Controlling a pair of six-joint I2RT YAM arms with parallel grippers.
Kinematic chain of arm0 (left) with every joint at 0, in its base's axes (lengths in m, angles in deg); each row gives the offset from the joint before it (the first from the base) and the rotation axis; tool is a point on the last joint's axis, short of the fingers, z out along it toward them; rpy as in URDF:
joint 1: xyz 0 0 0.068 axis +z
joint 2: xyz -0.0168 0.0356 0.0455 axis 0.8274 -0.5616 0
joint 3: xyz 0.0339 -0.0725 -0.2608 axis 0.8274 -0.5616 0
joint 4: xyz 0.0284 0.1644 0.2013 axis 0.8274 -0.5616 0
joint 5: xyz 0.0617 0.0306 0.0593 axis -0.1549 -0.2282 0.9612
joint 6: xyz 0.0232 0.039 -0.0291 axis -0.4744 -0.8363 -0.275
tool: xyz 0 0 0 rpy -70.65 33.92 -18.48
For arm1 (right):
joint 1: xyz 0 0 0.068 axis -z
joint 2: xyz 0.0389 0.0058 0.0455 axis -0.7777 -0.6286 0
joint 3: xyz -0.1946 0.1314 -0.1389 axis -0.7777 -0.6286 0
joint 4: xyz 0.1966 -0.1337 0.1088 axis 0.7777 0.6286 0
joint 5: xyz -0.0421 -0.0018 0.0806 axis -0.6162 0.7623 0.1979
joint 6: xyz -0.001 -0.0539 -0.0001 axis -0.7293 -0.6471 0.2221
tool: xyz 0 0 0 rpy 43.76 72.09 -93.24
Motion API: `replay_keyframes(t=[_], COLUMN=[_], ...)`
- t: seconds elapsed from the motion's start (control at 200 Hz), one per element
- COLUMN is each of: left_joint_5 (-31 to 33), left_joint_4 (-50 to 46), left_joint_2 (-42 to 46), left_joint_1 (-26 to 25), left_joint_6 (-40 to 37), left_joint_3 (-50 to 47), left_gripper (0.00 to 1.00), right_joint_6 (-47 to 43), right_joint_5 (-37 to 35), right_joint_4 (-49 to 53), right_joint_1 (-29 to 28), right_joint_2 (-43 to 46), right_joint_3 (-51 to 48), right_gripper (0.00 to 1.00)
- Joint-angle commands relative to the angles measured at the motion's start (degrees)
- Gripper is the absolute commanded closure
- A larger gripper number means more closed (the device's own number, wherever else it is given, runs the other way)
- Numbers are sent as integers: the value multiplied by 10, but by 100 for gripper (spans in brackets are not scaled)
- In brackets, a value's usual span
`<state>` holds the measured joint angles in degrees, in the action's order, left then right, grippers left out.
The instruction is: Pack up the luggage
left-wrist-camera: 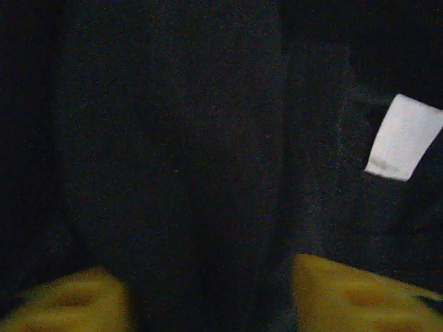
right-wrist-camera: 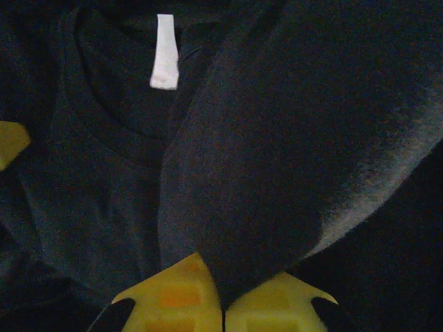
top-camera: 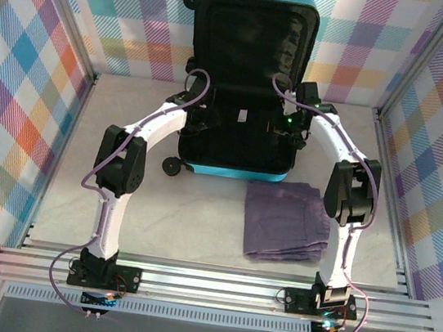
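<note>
The luggage (top-camera: 233, 171) is the biggest thing here, a small turquoise hard-shell suitcase lying open at the back middle of the table (top-camera: 173, 217). Its lid stands upright against the checked back wall and its base lies flat in front of that. The black lining swallows most detail from above, so straps, pockets and contents blur into one dark mass. A black wheel (top-camera: 170, 165) sticks out at the near left corner of the base. Both arms bend inward over the base, and their wrists hide much of the interior. Just in front of the suitcase, toward the right, lies a folded grey-purple garment (top-camera: 286, 222), flat on the table and apart from the shell. Inside the base is a black garment (right-wrist-camera: 104, 180), rumpled; its outline is hard to trace against the lining. The right gripper (right-wrist-camera: 223, 296) has its yellow fingers pressed together, pinching a raised fold of that black cloth. The left gripper (left-wrist-camera: 211, 297) shows two blurred yellow fingertips (left-wrist-camera: 69, 303) spread well apart, with dark fabric running between them; whether they touch it cannot be told. A small white neck label (right-wrist-camera: 165, 52) marks the garment's collar, cut partly by the edge of the left wrist view (left-wrist-camera: 403, 138).
</note>
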<state>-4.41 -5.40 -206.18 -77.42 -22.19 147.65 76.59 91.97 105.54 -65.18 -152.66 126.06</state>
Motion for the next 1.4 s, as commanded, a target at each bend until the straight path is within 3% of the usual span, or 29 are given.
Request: replay_keyframes(t=[0.0, 0.175, 0.275, 0.51, 0.865, 1.08, 1.395], left_joint_5=[-1, -10, -15, -20, -24, -38, 8], left_joint_4=[-8, -10, -10, -5, -1, 34, -9], left_joint_2=[17, 51, 69, 96, 60, 15, -34], left_joint_1=[4, 3, -2, -25, -34, -34, -33], left_joint_6=[-7, -17, -25, -39, -41, -39, -33], left_joint_3=[23, 21, 22, 23, 36, 45, 62], left_gripper=[31, 25, 24, 24, 25, 26, 27], right_joint_6=[4, -1, -5, 3, 8, 19, 47], right_joint_5=[-28, -45, -53, -40, -47, -11, 19], right_joint_4=[11, 14, 15, 1, -11, -27, -56], right_joint_1=[5, 6, 6, 5, -4, -18, -33], right_joint_2=[-7, 9, 24, 63, 82, 51, -7], right_joint_3=[23, 26, 25, 6, -15, -8, -11], right_gripper=[83, 54, 45, 44, 40, 40, 40])
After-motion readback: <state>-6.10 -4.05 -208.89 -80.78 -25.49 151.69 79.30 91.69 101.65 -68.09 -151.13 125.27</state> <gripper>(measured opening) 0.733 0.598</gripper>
